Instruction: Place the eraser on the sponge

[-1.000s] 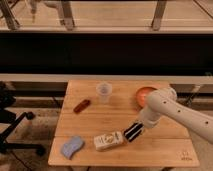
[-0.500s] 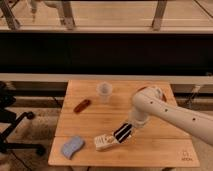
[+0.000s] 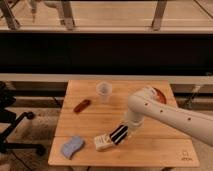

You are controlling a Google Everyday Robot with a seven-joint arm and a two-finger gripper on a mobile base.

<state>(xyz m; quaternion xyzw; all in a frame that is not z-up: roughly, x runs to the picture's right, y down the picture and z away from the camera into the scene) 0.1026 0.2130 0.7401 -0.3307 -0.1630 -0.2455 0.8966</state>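
Observation:
My gripper's fingers, black with white stripes, hang above the wooden table (image 3: 150, 145), and their lower end is close to the white bottle (image 3: 102, 143). My gripper (image 3: 127, 128) is shut and holds nothing, at the tip of the white arm (image 3: 165, 114) that reaches in from the right. The light-blue sponge (image 3: 72, 146) lies flat near the table's front left corner, left of the bottle.
A clear plastic cup (image 3: 103, 92) stands at the table's back middle. A reddish-brown oblong thing (image 3: 82, 105) lies to its left. An orange bowl (image 3: 160, 95) is partly hidden behind the arm. A black office chair (image 3: 10, 120) stands left of the table.
The arm has swung left and slightly toward the front, bringing the empty gripper a little closer to the white bottle. The sponge, bottle and cup have stayed put.

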